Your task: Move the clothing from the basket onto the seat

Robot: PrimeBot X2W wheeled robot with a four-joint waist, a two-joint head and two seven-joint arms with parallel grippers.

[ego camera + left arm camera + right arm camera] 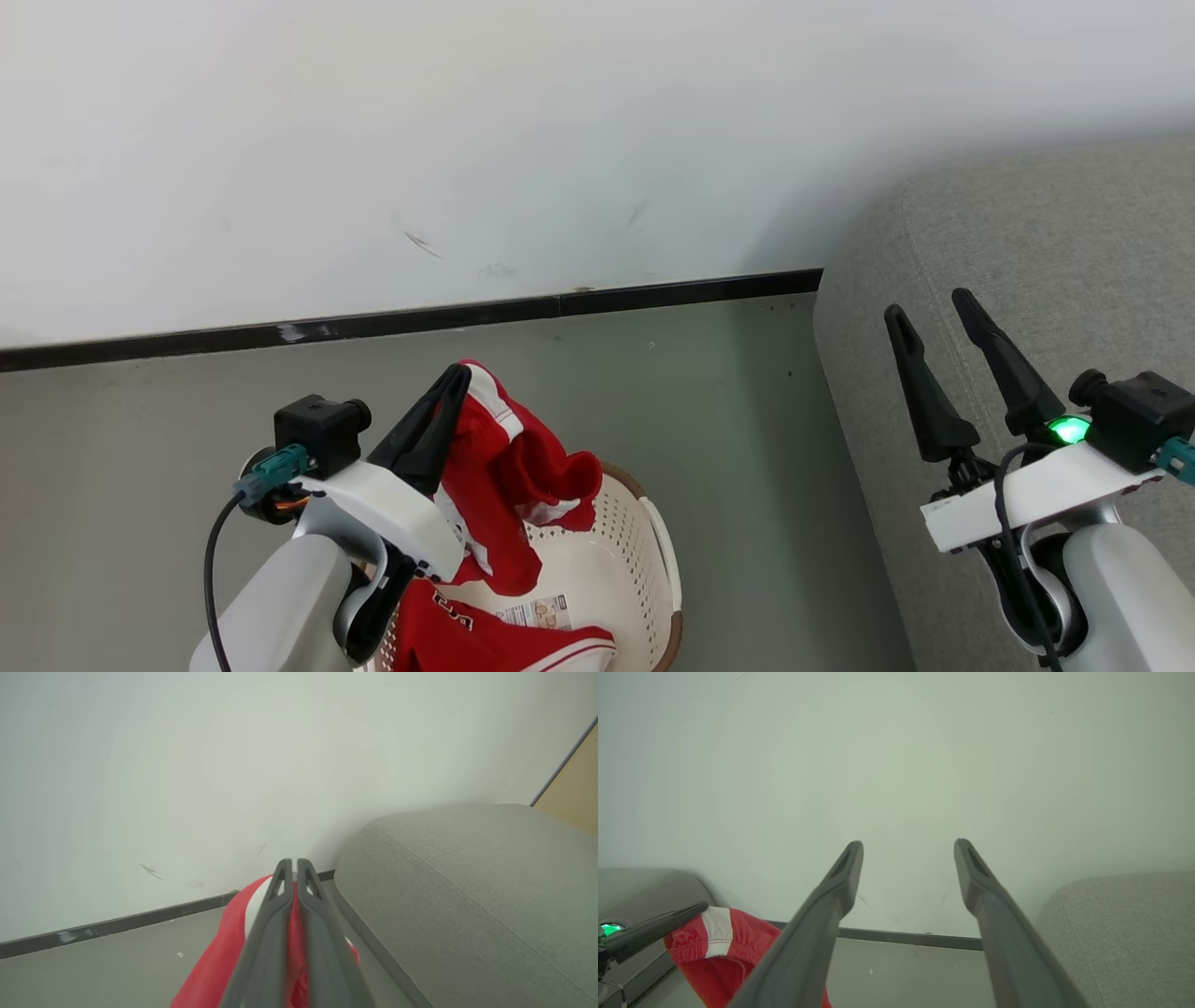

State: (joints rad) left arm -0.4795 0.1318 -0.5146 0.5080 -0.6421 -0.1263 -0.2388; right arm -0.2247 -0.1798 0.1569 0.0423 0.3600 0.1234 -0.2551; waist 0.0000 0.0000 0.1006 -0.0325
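while the left gripper point(456, 372) pinches red clothing point(504, 457) above the basket point(667, 560), right gripper point(928, 305) spread wide, empty

Centre: left hand point(293, 863), dark fingers point(268, 938) pressed together on a fold of red clothing point(217, 963) with white trim. Right: grey seat point(467, 896), rounded arm, stitched seam. Behind: pale wall point(233, 765), dark skirting point(140, 921), grey floor point(107, 970).
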